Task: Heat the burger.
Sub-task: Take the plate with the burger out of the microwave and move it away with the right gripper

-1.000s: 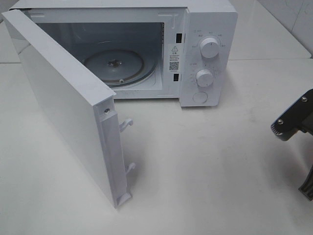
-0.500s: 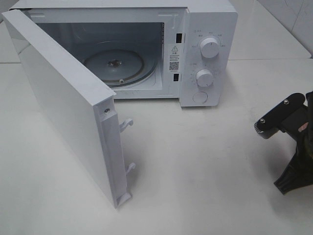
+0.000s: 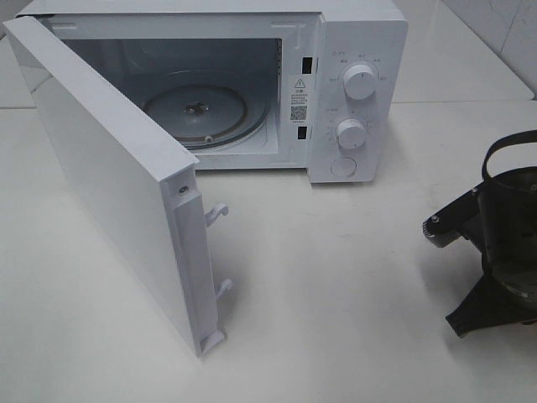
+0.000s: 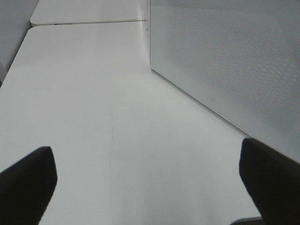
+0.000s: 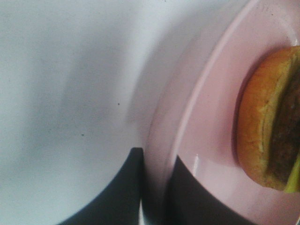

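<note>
The burger (image 5: 269,117), with a golden-brown bun, dark filling and a green lettuce edge, lies on a pink plate (image 5: 211,112) in the right wrist view. My right gripper (image 5: 154,187) is shut on the plate's rim, one dark finger on each side of it. In the high view only the right arm (image 3: 495,243) shows at the right edge; the plate and burger are out of that frame. My left gripper (image 4: 147,187) is open and holds nothing, low over the white table beside the microwave door (image 4: 225,61).
The white microwave (image 3: 357,50) stands at the back with its door (image 3: 109,176) swung wide toward the front left. Its glass turntable (image 3: 197,109) carries nothing. Two dials (image 3: 359,84) sit on its right panel.
The right arm has moved left, further into the high view from the right edge. The microwave and its door have not moved.
</note>
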You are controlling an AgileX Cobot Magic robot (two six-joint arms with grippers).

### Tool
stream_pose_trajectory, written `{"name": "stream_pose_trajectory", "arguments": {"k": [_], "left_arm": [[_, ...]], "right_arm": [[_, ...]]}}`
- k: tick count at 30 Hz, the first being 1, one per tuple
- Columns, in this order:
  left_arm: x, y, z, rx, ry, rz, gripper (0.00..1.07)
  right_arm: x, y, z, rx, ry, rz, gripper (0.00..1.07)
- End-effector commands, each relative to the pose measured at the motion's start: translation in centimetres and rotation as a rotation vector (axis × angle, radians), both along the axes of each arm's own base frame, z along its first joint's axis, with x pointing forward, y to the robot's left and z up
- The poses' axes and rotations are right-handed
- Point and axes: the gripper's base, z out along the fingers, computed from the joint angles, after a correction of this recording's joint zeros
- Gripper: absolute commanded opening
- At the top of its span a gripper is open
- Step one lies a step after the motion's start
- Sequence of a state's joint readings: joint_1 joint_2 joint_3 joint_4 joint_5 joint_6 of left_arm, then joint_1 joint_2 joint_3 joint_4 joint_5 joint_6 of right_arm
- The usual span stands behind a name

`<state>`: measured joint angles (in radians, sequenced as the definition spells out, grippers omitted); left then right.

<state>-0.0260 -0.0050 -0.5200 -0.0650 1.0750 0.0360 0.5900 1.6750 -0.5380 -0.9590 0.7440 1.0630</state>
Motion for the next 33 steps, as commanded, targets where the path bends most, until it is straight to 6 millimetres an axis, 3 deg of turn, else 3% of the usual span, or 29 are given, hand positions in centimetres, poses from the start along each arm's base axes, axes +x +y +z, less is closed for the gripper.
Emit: {"name": "stream_pose_trajectory", "arguments": {"k": [1,10,18,23,29,33], "left_arm": [[0.0,-0.1,-0.1,-0.007,-0.010,0.002,0.98],[0.0,-0.1,-0.1,-0.007,-0.010,0.002,0.98],[0.0,-0.1,-0.1,-0.007,-0.010,0.002,0.98],[0.0,-0.1,-0.1,-0.007,-0.010,0.002,0.98],[0.0,-0.1,-0.1,-0.007,-0.010,0.002,0.98],[0.0,-0.1,-0.1,-0.007,-0.010,0.002,0.98]], "right_arm": [[0.4,-0.5,-0.4,-0.080,-0.011,-0.021,0.04],[0.6,-0.4,-1.5,-0.096,-0.023,-0.055,0.05],[2.1,0.5,-2.0,-0.084,-0.045,-0.073,0.09],[2.5,0.9,-2.3,-0.069,-0.045,-0.090,0.17],[2.3,1.3,-3.1,-0.009,-0.015,-0.110,0.38],[2.3,1.4,-3.1,0.000,-0.005,-0.103,0.44]]}}
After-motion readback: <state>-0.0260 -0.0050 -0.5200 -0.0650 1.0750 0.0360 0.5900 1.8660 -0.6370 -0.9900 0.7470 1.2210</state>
